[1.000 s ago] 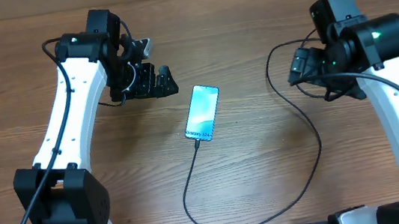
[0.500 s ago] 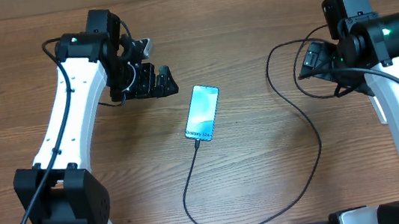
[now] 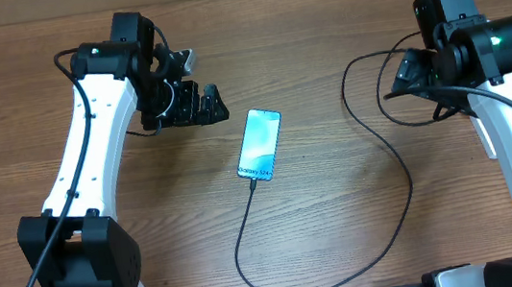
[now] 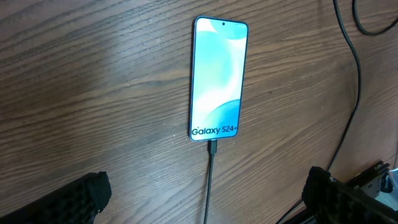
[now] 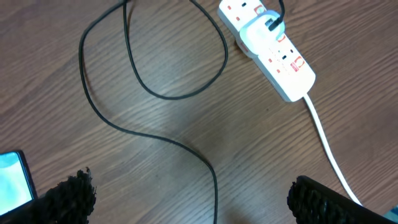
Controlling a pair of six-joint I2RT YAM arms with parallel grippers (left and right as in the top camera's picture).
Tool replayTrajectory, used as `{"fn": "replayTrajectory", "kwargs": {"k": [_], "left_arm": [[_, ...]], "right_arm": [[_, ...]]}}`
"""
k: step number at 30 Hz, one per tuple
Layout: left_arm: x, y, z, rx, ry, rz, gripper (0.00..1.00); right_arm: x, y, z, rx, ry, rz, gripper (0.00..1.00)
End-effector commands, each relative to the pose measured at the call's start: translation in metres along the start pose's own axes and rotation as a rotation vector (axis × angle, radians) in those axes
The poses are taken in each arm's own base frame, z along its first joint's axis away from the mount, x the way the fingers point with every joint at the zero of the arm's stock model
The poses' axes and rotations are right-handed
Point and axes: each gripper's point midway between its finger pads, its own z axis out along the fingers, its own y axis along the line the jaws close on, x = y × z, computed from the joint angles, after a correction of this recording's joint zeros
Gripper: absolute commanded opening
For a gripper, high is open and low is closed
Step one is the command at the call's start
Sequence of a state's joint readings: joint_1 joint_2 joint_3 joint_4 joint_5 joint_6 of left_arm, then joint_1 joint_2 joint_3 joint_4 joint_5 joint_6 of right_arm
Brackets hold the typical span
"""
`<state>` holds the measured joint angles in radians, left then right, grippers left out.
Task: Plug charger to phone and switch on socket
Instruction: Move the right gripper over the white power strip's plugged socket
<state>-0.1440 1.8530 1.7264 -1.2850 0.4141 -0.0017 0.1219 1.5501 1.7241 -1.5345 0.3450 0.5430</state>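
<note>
Your left claw (image 3: 196, 107) is spread wide and empty, just left of the phone (image 3: 260, 144). The phone lies face up in the middle of the desk (image 3: 319, 20), with the charger (image 4: 210, 174) plugged into its near end and looping off to the right. Your right claw (image 5: 194, 194) is wide and empty too. The socket (image 5: 273, 53) shows in its wrist view, well apart from the fingers.

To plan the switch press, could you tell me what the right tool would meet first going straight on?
Probably the charger cable on the table, not the socket, which lies off to one side; depth is unclear.
</note>
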Motion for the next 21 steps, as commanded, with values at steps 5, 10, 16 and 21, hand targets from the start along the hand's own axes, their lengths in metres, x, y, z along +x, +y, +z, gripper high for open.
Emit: {"fn": "replayTrajectory", "kwargs": {"k": [5,10,16,21], "left_arm": [[-0.002,-0.004,-0.009,-0.003,-0.029,0.008,1.0],[-0.002,-0.004,-0.009,-0.003,-0.029,0.008,1.0],[-0.002,-0.004,-0.009,-0.003,-0.029,0.008,1.0],[-0.002,-0.004,-0.009,-0.003,-0.029,0.008,1.0]], "right_arm": [[-0.004,-0.004,0.008,0.039,-0.004,0.011,1.0],[-0.006,-0.007,0.01,0.057,-0.007,0.014,1.0],[-0.01,-0.022,0.016,0.083,0.007,0.059,1.0],[-0.014,-0.046,0.029,0.12,0.027,0.131,1.0]]}}
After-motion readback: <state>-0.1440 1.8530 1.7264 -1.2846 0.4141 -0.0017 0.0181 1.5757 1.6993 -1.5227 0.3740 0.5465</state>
